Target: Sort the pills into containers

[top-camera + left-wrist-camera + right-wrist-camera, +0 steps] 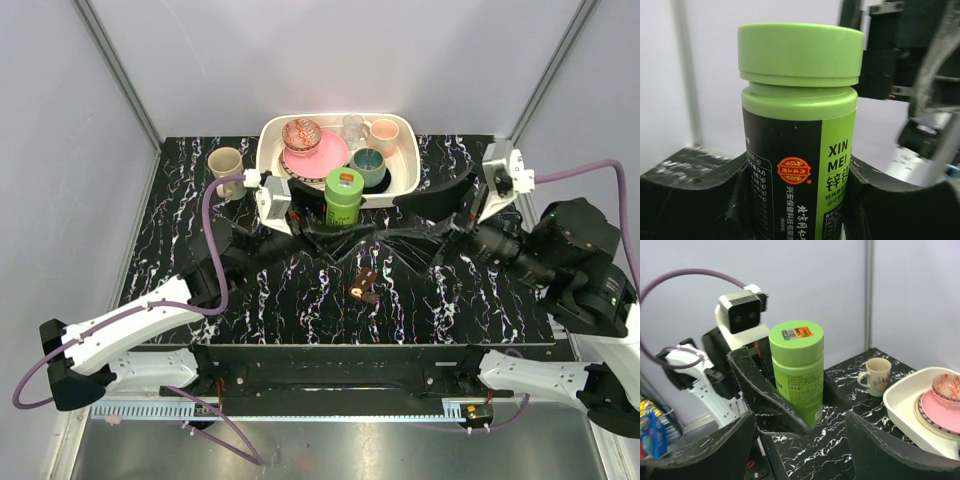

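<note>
A green pill bottle [344,184] with a green lid and black label is held upright in the air, high above the table. My left gripper [325,222] is shut on its lower body; in the left wrist view both fingers [700,190] press the sides of the bottle [800,100]. My right gripper [415,222] is open and empty, its jaws spread a short way to the right of the bottle [797,370]. The small dark-brown pill case [363,285] lies on the table nearer the arms, in front of the white tray. I cannot make out loose pills.
A white tray [404,134] of crockery stands at the back centre. A beige mug [226,162] stands to the tray's left and also shows in the right wrist view [877,376]. The tabletop is black marble.
</note>
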You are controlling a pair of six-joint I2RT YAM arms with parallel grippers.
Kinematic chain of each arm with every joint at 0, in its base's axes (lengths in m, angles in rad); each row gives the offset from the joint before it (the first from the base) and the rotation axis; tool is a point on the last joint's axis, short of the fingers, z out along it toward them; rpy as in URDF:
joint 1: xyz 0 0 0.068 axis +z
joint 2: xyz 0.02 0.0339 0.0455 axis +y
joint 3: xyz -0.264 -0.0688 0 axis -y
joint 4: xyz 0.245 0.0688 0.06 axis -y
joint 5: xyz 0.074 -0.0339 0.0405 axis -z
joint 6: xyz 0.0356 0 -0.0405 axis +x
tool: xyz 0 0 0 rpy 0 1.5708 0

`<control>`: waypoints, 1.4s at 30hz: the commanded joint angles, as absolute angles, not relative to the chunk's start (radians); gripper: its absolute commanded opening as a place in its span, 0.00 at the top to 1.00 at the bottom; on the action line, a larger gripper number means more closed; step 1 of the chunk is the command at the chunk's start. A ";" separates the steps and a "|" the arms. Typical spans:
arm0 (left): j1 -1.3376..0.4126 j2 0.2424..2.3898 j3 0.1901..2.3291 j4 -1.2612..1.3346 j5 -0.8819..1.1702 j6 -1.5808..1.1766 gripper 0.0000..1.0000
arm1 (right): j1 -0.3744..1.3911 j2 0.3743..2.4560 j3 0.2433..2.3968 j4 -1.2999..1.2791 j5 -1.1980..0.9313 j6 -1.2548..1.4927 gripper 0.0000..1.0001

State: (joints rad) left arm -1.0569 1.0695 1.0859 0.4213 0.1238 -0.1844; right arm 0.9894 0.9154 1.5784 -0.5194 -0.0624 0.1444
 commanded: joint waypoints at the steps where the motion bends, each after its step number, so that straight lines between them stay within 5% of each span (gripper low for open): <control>1: -1.058 1.042 1.052 0.546 0.458 -0.348 1.00 | 0.992 0.890 1.618 -0.486 -0.230 0.075 0.21; 9: -1.060 1.055 1.045 0.626 0.610 -0.442 1.00 | 0.994 0.871 1.635 -0.486 -0.311 0.040 0.07; 42: -1.106 1.170 1.114 0.703 0.729 -0.514 1.00 | 0.994 0.925 1.598 -0.440 -0.411 0.043 0.16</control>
State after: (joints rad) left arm -1.0946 1.1660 1.0546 0.6071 0.7124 -0.5064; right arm 0.9894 0.9211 1.6035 -0.4953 -0.3874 0.0254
